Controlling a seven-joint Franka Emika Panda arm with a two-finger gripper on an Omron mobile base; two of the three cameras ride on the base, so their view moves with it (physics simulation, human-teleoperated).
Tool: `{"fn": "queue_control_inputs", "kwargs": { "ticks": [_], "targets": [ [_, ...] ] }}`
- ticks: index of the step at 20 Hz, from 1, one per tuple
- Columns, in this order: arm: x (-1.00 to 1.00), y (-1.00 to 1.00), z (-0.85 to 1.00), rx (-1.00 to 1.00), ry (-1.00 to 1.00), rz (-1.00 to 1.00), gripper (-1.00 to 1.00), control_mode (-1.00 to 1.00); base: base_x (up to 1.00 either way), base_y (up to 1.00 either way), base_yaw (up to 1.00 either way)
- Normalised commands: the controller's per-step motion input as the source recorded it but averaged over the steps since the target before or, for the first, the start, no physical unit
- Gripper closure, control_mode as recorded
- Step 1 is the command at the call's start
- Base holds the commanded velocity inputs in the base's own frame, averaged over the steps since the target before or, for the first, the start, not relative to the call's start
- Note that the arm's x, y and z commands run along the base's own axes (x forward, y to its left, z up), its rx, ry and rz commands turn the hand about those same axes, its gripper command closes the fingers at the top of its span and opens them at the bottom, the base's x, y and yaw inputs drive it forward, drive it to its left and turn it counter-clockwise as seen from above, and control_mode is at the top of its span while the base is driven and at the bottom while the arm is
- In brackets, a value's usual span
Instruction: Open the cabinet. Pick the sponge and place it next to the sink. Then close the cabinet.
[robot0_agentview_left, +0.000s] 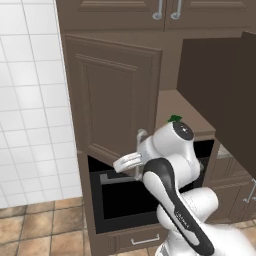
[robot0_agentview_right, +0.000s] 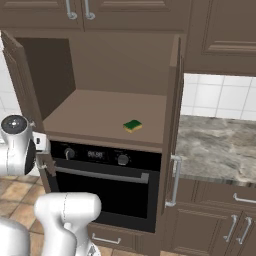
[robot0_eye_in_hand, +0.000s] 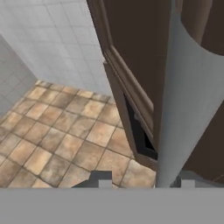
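Observation:
The cabinet (robot0_agentview_right: 115, 60) stands with both doors swung wide. Its left door (robot0_agentview_left: 115, 95) carries a long silver handle (robot0_agentview_left: 140, 137), and my gripper (robot0_agentview_left: 136, 159) is at that handle's lower end. In the hand view the handle (robot0_eye_in_hand: 183, 109) runs up between the two fingertips, close against the right one, with my gripper (robot0_eye_in_hand: 146, 181) open around it. The sponge (robot0_agentview_right: 132, 125), green over yellow, lies flat on the brown shelf (robot0_agentview_right: 90, 115) near its front right. A green corner of the sponge (robot0_agentview_left: 174, 118) peeks over my arm. The sink is out of view.
The right door (robot0_agentview_right: 175, 100) juts out edge-on towards me. A black oven (robot0_agentview_right: 105, 185) sits under the shelf. A marble counter (robot0_agentview_right: 215, 145) runs to the right. White wall tiles (robot0_agentview_left: 30, 100) and a brown tiled floor (robot0_eye_in_hand: 57, 131) lie to the left.

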Motion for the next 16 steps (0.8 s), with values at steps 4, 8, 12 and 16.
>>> {"fn": "queue_control_inputs", "kwargs": {
  "ticks": [4, 8, 12, 16],
  "targets": [
    [-0.56, 0.48, 0.00, 0.00, -0.04, 0.09, 1.00, -1.00, 0.00, 0.00, 0.00],
    [-0.55, 0.34, 0.00, 0.00, -0.03, 0.09, 1.00, -1.00, 0.00, 0.00, 0.00],
    [-0.51, 0.29, 0.00, 0.00, 0.00, 0.10, 1.00, -1.00, 0.00, 0.00, 0.00],
    [-0.29, 0.12, 0.00, 0.00, 0.00, 0.07, 1.00, -1.00, 0.00, 0.00, 0.00]
  ]
}}
